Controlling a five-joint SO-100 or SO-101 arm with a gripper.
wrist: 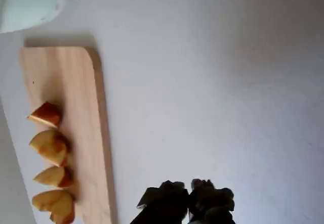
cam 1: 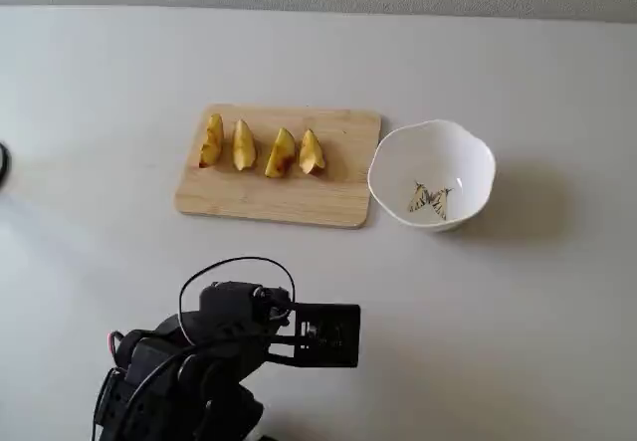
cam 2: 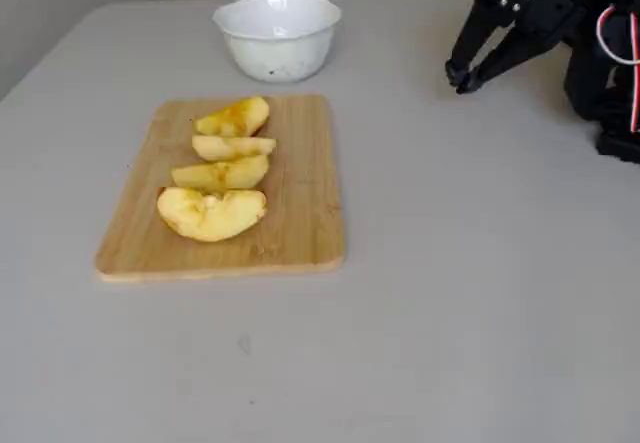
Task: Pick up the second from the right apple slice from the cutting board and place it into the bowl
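Several apple slices lie in a row on the wooden cutting board (cam 1: 338, 197) (wrist: 81, 82) (cam 2: 300, 233). The second from the right in a fixed view is an elongated yellow-orange apple slice (cam 1: 282, 152) (wrist: 50, 145) (cam 2: 232, 147). The white bowl (cam 1: 468, 147) (wrist: 25, 6) (cam 2: 277, 23) with a wavy rim stands just off the board's end and holds no slice. My gripper (wrist: 187, 186) (cam 2: 461, 80) hovers over bare table away from the board, its fingers together with nothing between them. In the fixed view from above, the arm (cam 1: 229, 331) covers the fingertips.
The arm's base with red and white cables (cam 2: 610, 53) stands at the table's edge. A black cable loops over the arm (cam 1: 234, 262). A dark object (cam 1: 3, 162) pokes in at the left edge. Bare grey table surrounds the board and bowl.
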